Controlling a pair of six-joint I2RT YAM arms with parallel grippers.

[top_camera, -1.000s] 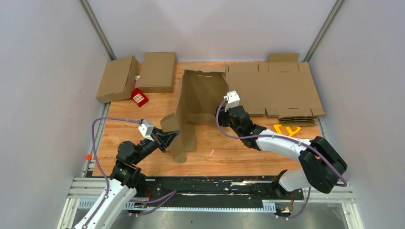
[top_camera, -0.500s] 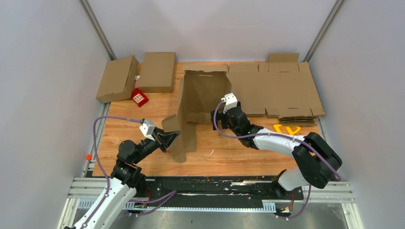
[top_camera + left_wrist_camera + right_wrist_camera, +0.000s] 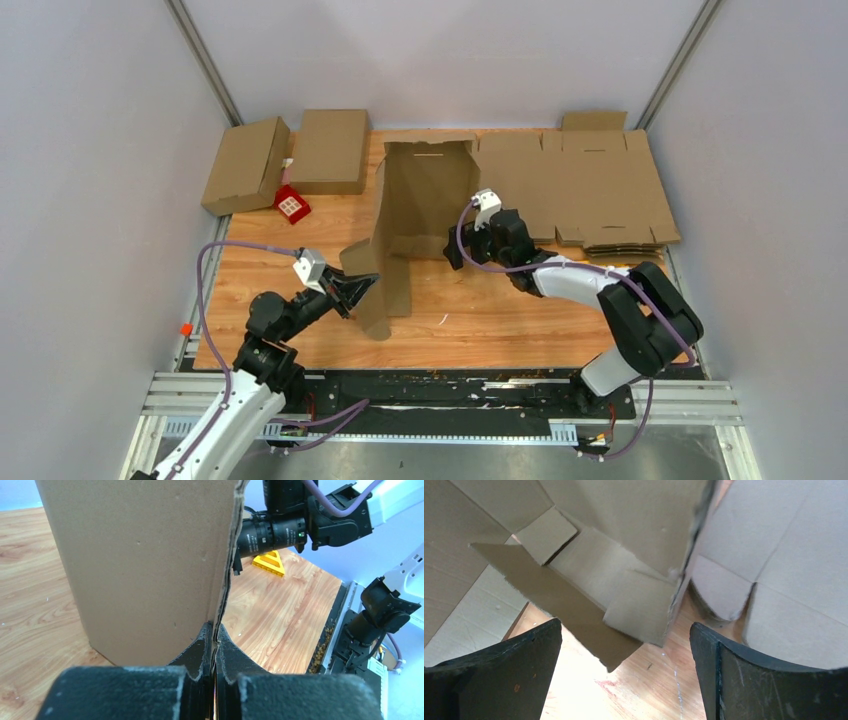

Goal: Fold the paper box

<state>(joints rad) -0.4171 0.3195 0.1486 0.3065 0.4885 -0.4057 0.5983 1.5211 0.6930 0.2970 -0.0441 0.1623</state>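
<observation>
- Jaws of the right gripper [image 3: 452, 250] stand wide apart now, wider than one second before, holding nothing; the edge of the upright paper box [image 3: 425, 195] is just ahead, between them.
- The left gripper [image 3: 366, 283] stays pinched on the paper box, as before.

closed boxes [image 3: 245, 165] [image 3: 330, 150]: 2 | part-folded box [image 3: 425, 200]: 1 | red block [image 3: 291, 205]: 1

Plain pale lilac-grey wall panels [image 3: 450, 60] enclose the cell on three sides, with slanting silver aluminium struts [image 3: 205, 60] at the back corners. A light-brown wood-grain tabletop [image 3: 500, 320] fills the middle, edged at the near side by a black slotted rail [image 3: 450, 392] on a silver metal frame [image 3: 175, 395]. The light is soft and even.
</observation>
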